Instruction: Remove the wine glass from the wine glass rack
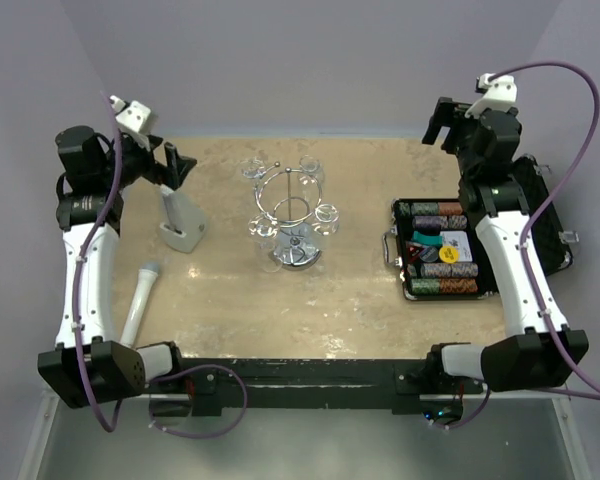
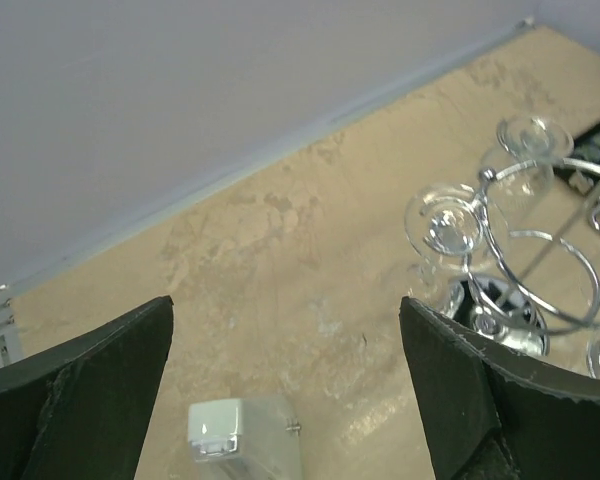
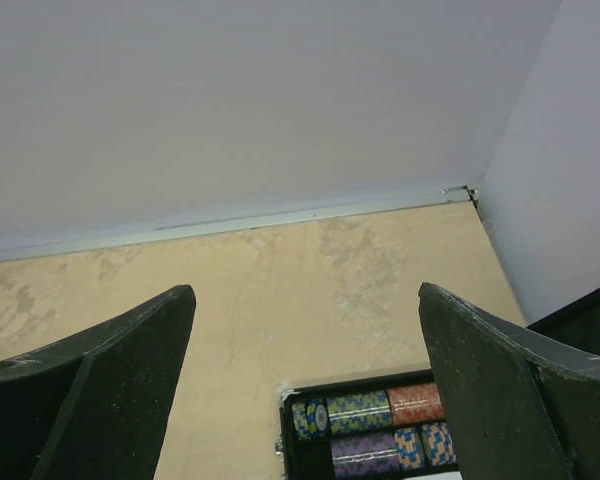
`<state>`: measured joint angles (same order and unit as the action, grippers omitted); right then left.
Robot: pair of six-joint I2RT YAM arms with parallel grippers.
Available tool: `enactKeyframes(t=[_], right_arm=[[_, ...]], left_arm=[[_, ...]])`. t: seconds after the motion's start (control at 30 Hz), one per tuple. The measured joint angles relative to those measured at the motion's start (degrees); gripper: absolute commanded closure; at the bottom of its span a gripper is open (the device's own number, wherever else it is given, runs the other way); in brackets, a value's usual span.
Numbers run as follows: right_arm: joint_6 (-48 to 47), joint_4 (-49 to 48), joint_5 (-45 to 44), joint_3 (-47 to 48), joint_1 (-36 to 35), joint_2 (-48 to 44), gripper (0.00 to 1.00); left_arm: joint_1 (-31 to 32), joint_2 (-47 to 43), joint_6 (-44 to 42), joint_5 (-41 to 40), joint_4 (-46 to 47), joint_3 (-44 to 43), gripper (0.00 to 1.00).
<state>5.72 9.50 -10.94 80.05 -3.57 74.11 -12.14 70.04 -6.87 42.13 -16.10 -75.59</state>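
Overhead and wrist views of a two-arm rig at a beige marbled table [image 1: 230,300]. The wine glass rack [image 1: 292,215], a chrome wire stand with a central pole and a ring of curled hooks, stands upright on its round base near the middle of the table, between the two arms and slightly nearer the left one. Several clear wine glasses [image 1: 327,213] hang upside down from its hooks around the pole. None has been lifted off. The left gripper [image 1: 175,165] is held above the far left part of the table, apart from the rack and pointing toward it. Its jaws are spread wide and grasp nothing. In the left wrist view the rack [image 2: 540,270] lies just beyond the left gripper's [image 2: 285,310] right finger, with the foot of one hanging glass [image 2: 450,222] facing the camera. Below the left gripper stands a white block [image 1: 185,238] with a grey handle rising from it, seen again at the bottom of the left wrist view [image 2: 242,440]. A white and grey microphone-shaped object [image 1: 140,300] lies near the left arm. The right gripper [image 1: 442,120] is raised at the far right, well apart from the rack, jaws likewise released and empty [image 3: 305,295]. Under the right arm an open black case [image 1: 445,297] holds rows of coloured poker chips [image 1: 440,270], also visible in the right wrist view [image 3: 365,410].
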Motion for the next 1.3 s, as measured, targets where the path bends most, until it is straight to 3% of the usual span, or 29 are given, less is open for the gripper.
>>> enactKeyframes(t=[0.13, 0.3, 0.47, 0.67, 0.87, 1.13, 1.3], right_arm=[[-1.53, -0.07, 1.20, -0.11, 0.00, -0.59, 0.01], [-4.87, -0.04, 4.37, -1.05, 0.00, -1.42, 0.01], [-7.61, 0.04, 9.81, -2.73, 0.00, -3.80, 0.02], [-8.48, -0.04, 17.31, -2.75, -0.07, -4.72, 0.01], [-8.39, 0.52, 21.07, -2.73, -0.04, -3.10, 0.01], [-9.97, 4.55, 21.46, 0.81, -0.04, -0.52, 0.01], [-13.00, 8.15, 20.98, 3.67, -0.04, 0.11, 0.02]], left_arm=[[1.86, -0.79, -10.49, 3.48, -9.11, 0.61, 0.03], [2.21, -8.66, -23.15, 9.07, -16.79, 10.80, 0.00], [2.56, -18.67, -28.24, 13.49, -17.44, 21.84, 0.00], [3.65, -19.08, -29.33, 15.17, -15.47, 26.86, 0.01], [7.43, -20.31, -27.61, 14.58, -6.71, 36.57, 0.02], [11.06, -20.48, -17.53, 15.17, 11.28, 44.76, 0.19], [13.97, -20.35, -10.95, 15.04, 24.68, 49.05, 0.24]])
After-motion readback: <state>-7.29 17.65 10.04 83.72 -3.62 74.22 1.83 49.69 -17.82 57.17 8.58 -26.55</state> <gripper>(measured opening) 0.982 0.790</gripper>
